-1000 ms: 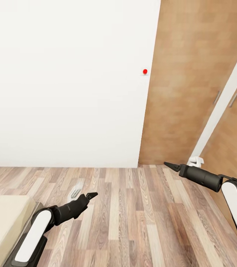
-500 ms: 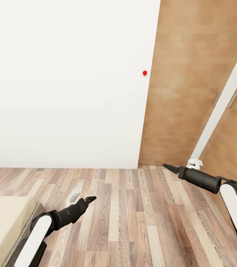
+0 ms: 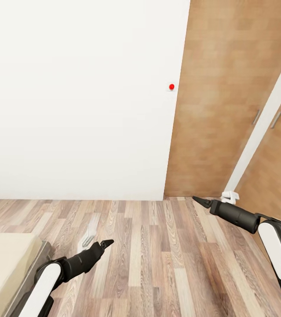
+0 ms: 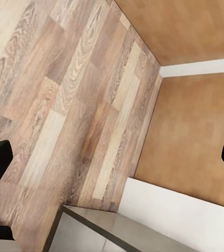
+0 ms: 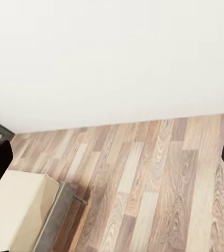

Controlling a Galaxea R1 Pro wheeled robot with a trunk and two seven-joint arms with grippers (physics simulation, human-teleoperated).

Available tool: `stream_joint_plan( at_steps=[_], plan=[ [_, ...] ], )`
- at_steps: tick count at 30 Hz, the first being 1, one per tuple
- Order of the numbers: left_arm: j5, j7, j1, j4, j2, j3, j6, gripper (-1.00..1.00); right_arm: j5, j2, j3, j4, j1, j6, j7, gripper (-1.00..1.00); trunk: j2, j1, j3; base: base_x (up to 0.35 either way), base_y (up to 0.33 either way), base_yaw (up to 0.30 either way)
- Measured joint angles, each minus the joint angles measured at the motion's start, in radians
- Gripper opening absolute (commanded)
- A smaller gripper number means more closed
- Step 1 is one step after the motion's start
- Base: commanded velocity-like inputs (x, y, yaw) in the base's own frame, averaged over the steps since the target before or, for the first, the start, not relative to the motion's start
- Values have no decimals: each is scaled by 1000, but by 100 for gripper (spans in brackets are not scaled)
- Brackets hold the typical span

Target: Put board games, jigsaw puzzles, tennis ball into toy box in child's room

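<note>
Robot facing white wall (image 3: 78, 101) and wood doors (image 3: 219, 97); left tool (image 3: 107, 242) and right tool (image 3: 197, 200) over plank floor (image 3: 158, 255), both seemingly spread wide, empty; bed (image 3: 4, 255) corner at left.

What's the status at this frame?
Left hand and right hand open, empty, over plank floor. Facing white wall and wooden doors. Bed corner at left.

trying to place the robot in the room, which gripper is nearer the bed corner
Left. The left gripper hangs just beside the bed corner; the right gripper is across the floor near the wooden doors.
</note>
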Motion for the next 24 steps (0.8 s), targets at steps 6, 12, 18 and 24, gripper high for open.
stream_joint_plan(
  at_steps=[6, 12, 18, 24],
  plan=[
    [0, -3, 5, 0, -3, -1, -1, 100, -1, 2, -5, -5, 3, 0, 1, 100, 0, 0, 0, 0, 0, 0],
    [1, -3, 7, 0, -7, -4, -2, 100, 0, 3, 1, -8, 4, -2, 1, 100, 0, 0, 0, 0, 0, 0],
    [0, -4, 9, 1, -7, -4, -2, 100, 2, 5, 8, -23, 5, -2, -4, 100, 0, 0, 0, 0, 0, 71],
    [0, -4, 9, 2, -7, -5, -2, 100, 5, 11, 66, -24, 4, -2, -10, 100, 0, 0, 1, 0, 0, 262]
  ],
)
